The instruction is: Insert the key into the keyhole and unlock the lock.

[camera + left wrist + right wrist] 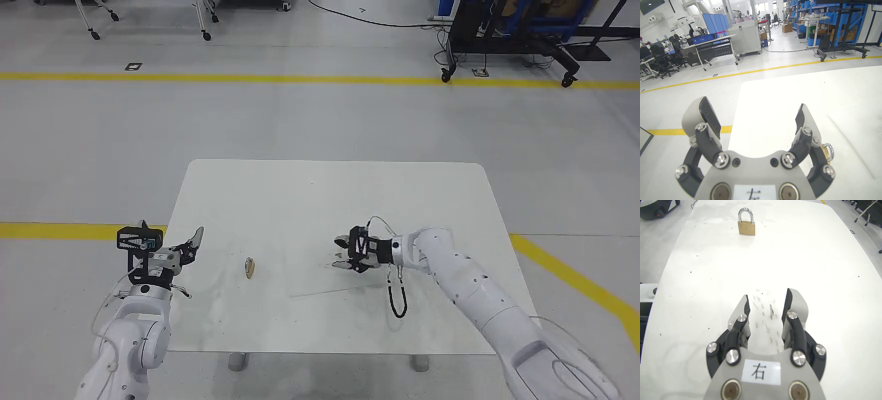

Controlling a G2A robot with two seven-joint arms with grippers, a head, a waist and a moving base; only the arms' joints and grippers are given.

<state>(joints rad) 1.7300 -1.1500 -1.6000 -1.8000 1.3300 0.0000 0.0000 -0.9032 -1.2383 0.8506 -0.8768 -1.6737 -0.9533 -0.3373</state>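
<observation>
On the white table (330,200), the right gripper (767,293) sits open astride the small key (771,311) — not yet gripping it. The brass padlock (746,226) sits well apart, near the open, empty left gripper (753,102) — picking up, inserting and unlocking all remain.

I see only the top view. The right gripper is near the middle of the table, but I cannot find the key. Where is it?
Observer: The key is on the table, between the open fingers of the right gripper, not clamped.
Operator: How does the lock stand?
Observer: The lock stands upright, shackle closed, its broad face toward that gripper.
Operator: Is the left gripper holding something?
Observer: No, the left gripper is open and empty, at the table's edge.
</observation>
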